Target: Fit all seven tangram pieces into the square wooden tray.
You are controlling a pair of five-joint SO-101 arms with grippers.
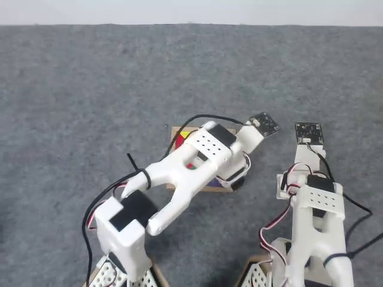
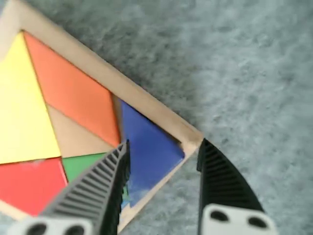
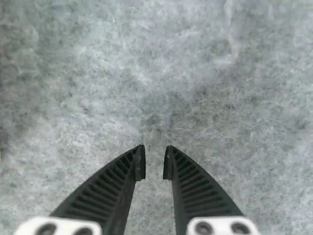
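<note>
The square wooden tray holds a yellow triangle, an orange piece, a red piece, a green piece and a blue triangle in its corner. A bare wooden gap lies between the yellow, orange and green pieces. My left gripper hangs open just over that corner, one finger above the green and blue pieces and the other outside the rim. In the high view the left arm covers most of the tray. My right gripper is shut over bare carpet, holding nothing.
Grey carpet covers the whole table around the tray. The right arm stands to the right of the tray, a short way from the left arm. Both arm bases are at the near edge.
</note>
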